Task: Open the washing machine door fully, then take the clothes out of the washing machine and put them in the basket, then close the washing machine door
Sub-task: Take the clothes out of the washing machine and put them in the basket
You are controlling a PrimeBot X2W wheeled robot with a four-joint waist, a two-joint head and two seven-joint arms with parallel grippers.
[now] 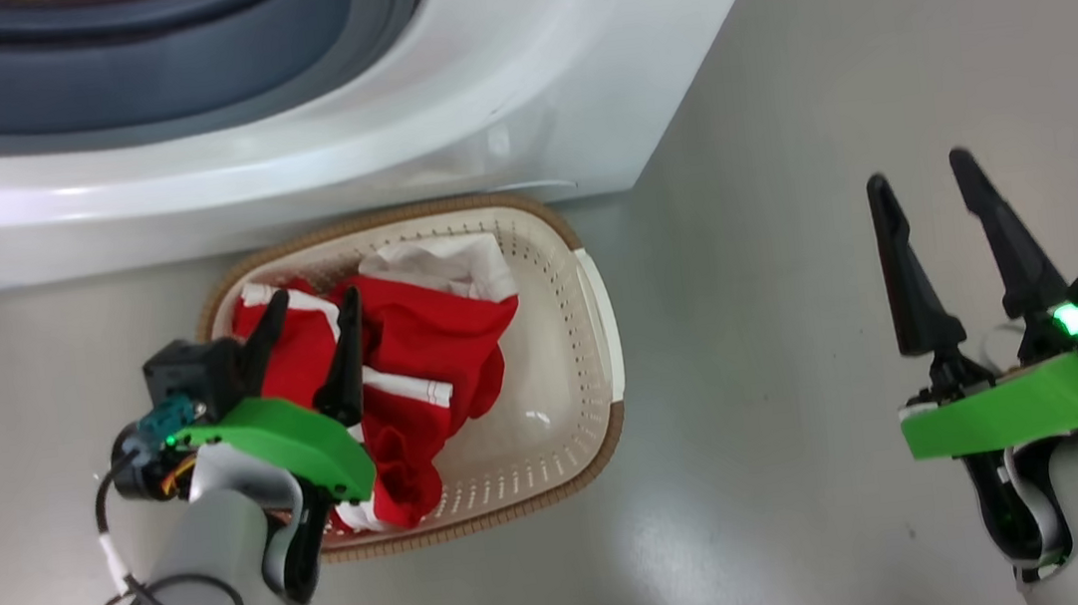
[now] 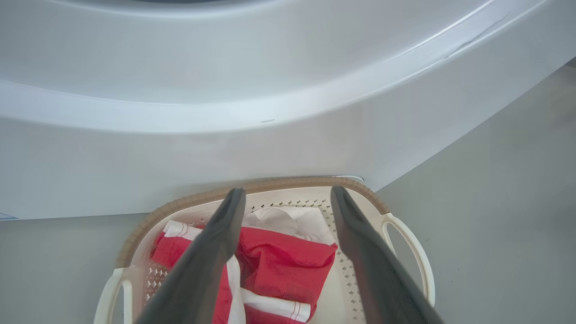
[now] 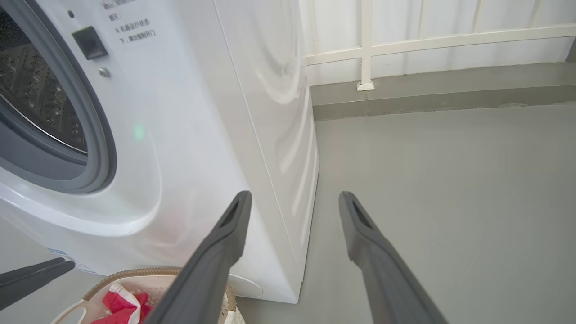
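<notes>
Red clothes [image 1: 424, 355] with white stripes lie heaped in the cream basket [image 1: 593, 337] on the floor, right in front of the white washing machine [image 1: 441, 132]. My left gripper [image 1: 315, 311] hangs open above the basket's left half, nothing between its fingers. In the left wrist view the gripper [image 2: 288, 198] frames the clothes [image 2: 283, 265] and the basket [image 2: 405, 234] below. My right gripper [image 1: 922, 177] stands open over bare floor to the right, empty. The right wrist view shows the right gripper [image 3: 292, 202], the machine [image 3: 180, 135] with its grey ring and steel drum, and the basket [image 3: 148, 272]. The washing machine door is out of view.
Grey floor [image 1: 790, 216] stretches right of the machine and basket. A low grey kerb and white railing [image 3: 427, 45] run along the back. A tip of my left gripper's fingers [image 3: 36, 276] shows at the lower left of the right wrist view.
</notes>
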